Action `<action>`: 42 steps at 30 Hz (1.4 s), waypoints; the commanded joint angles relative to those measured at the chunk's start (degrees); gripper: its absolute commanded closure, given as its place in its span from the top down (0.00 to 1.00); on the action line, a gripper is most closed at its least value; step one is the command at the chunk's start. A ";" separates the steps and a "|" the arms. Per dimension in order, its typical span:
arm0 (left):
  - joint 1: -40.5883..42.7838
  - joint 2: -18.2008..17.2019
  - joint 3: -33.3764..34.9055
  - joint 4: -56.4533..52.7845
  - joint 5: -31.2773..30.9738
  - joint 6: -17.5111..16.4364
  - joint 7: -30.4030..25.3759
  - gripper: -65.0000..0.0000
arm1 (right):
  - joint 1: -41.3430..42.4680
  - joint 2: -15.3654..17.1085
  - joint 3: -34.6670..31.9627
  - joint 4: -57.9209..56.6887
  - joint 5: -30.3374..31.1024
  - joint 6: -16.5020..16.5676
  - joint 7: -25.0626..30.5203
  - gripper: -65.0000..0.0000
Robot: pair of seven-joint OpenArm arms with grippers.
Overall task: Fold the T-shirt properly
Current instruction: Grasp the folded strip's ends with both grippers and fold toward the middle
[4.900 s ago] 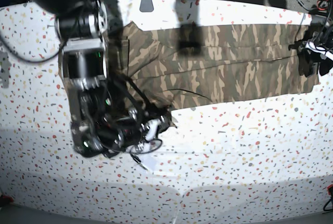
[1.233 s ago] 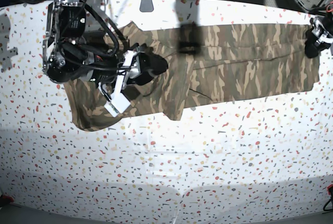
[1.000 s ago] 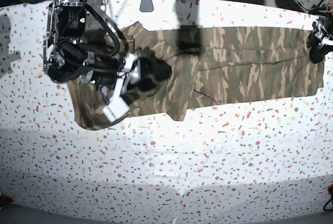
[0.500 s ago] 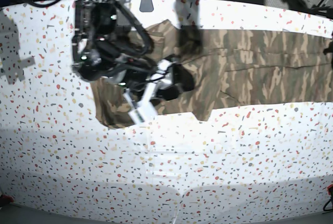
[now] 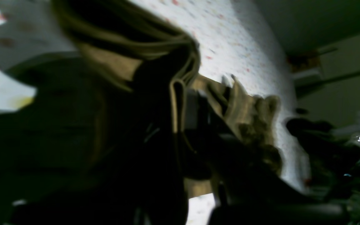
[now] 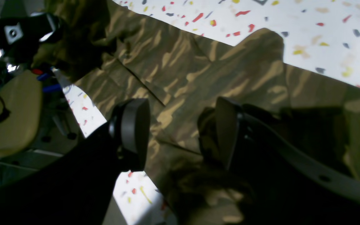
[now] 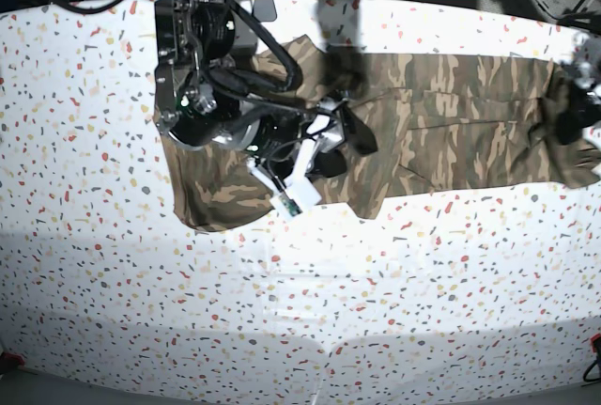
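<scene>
The brown, olive and tan camouflage cloth T-shirt [image 7: 441, 128] spans the speckled white terrazzo tabletop [image 7: 376, 292], front half bare. The right gripper [image 6: 180, 137] hovers spread above it; the left gripper [image 7: 571, 114], blurred, seemingly pinches the shirt's edge.

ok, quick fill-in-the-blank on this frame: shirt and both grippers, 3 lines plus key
1. The T-shirt lies stretched across the speckled ____.
2. The right gripper has its jaws ____ above the camouflage cloth.
3. The left gripper, at the right edge of the base view, is ____ on the T-shirt's end.
4. The T-shirt's pattern is ____.

Missing words: table; open; shut; camouflage
</scene>
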 commanded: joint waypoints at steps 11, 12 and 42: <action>-0.48 13.62 14.88 12.09 6.78 -0.80 -0.35 0.00 | 1.14 -0.26 0.02 1.09 1.27 0.30 1.31 0.52; -0.48 14.32 16.50 12.09 9.22 -0.80 -1.90 0.00 | 1.14 -0.26 0.02 1.09 1.27 0.30 1.31 0.52; -5.66 15.28 37.81 12.09 20.83 2.78 -18.47 0.39 | 2.73 -0.26 0.02 1.11 1.49 0.30 1.09 0.52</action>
